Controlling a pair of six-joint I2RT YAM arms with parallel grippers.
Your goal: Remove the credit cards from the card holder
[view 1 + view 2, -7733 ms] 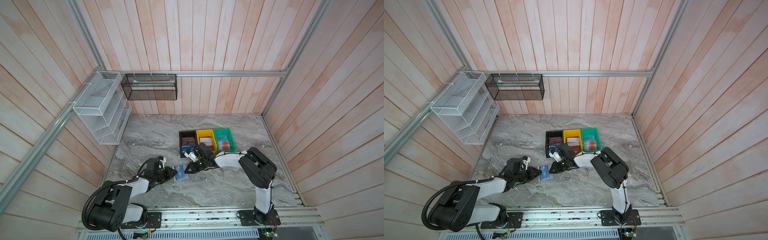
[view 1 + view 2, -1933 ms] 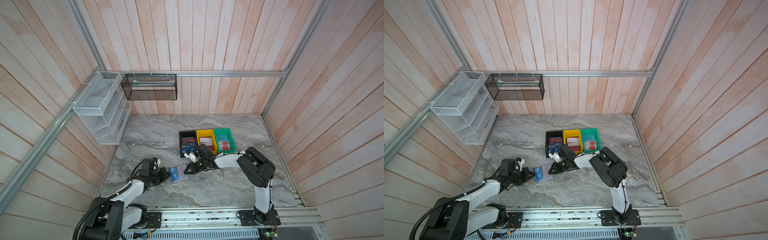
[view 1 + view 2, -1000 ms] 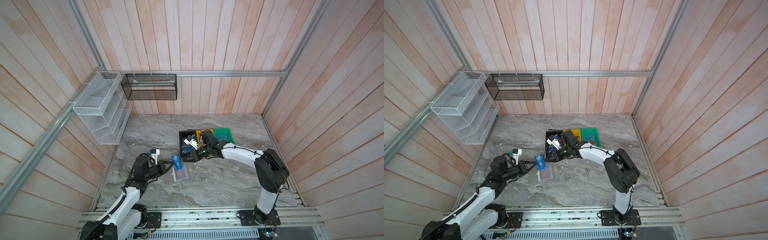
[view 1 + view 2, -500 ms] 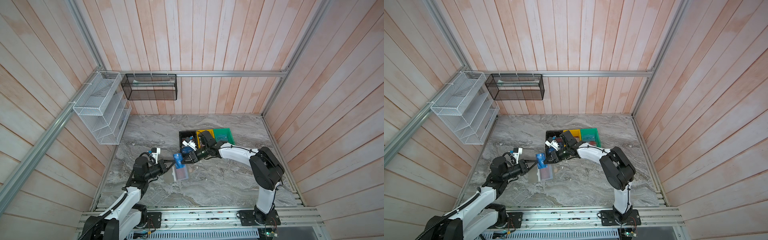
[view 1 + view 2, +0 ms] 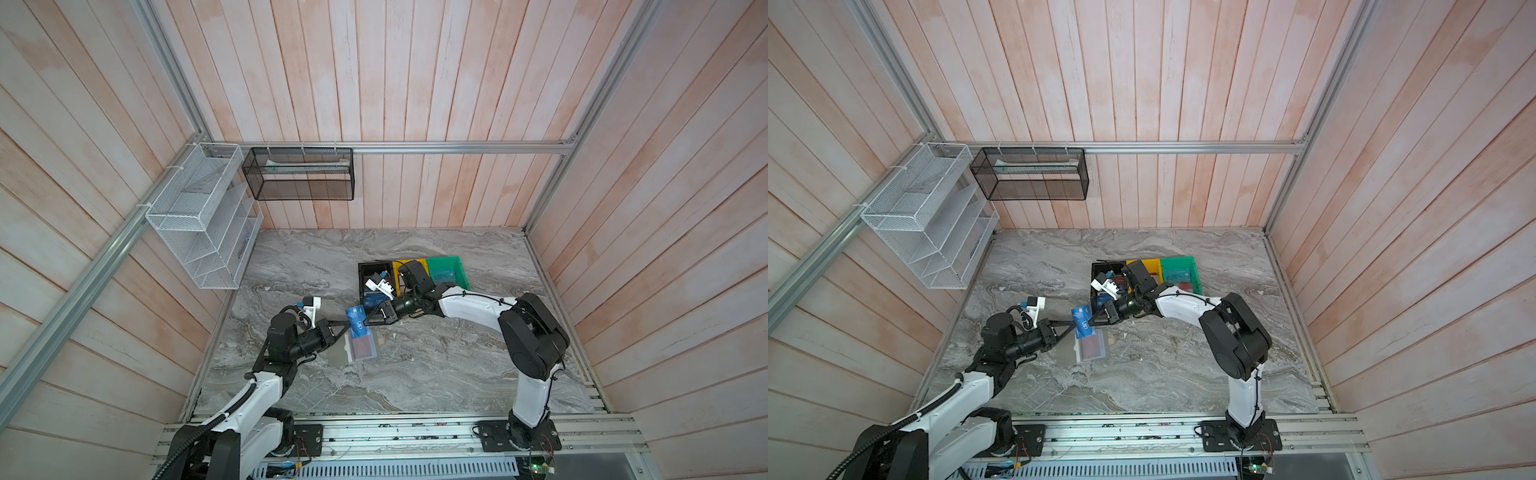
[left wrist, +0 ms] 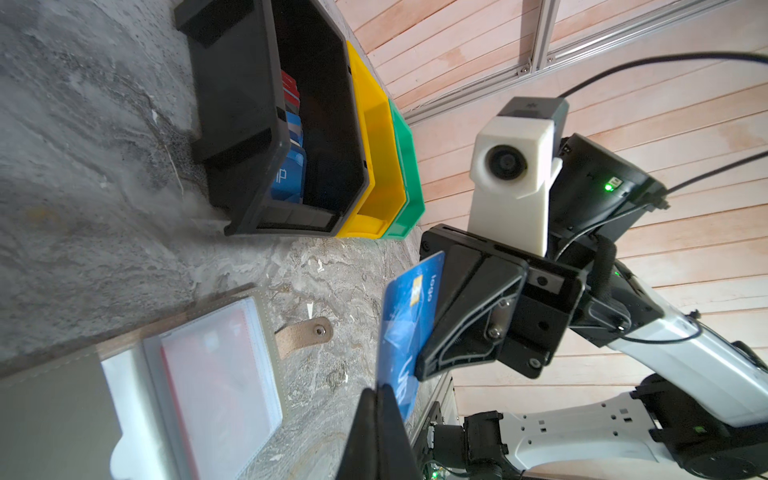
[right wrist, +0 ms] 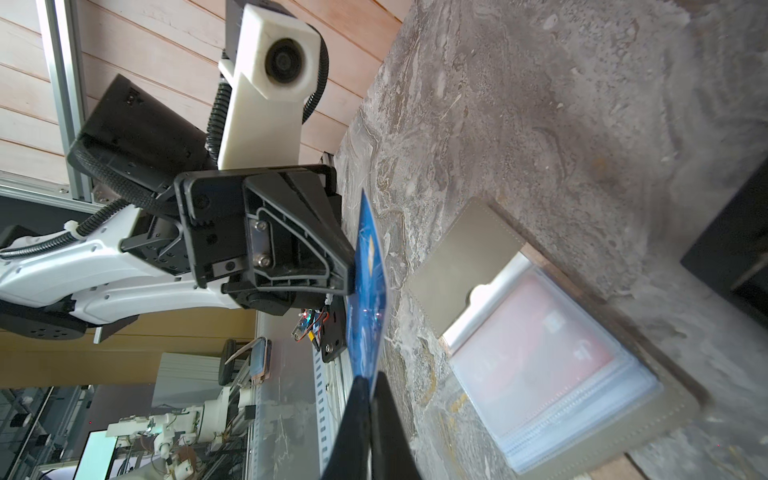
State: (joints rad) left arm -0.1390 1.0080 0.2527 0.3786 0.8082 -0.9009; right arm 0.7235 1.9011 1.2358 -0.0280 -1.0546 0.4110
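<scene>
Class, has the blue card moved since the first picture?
Yes. The blue card has come up out of the holder, toward the black bin.

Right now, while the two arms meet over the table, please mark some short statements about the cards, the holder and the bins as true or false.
1. The left gripper and the right gripper both pinch the blue card. True.
2. The card holder is folded shut. False: it lies open on the table, with a red card in its sleeve.
3. The black bin is empty. False: it holds blue and red cards.
4. The blue card is clear of the card holder. True.
</scene>
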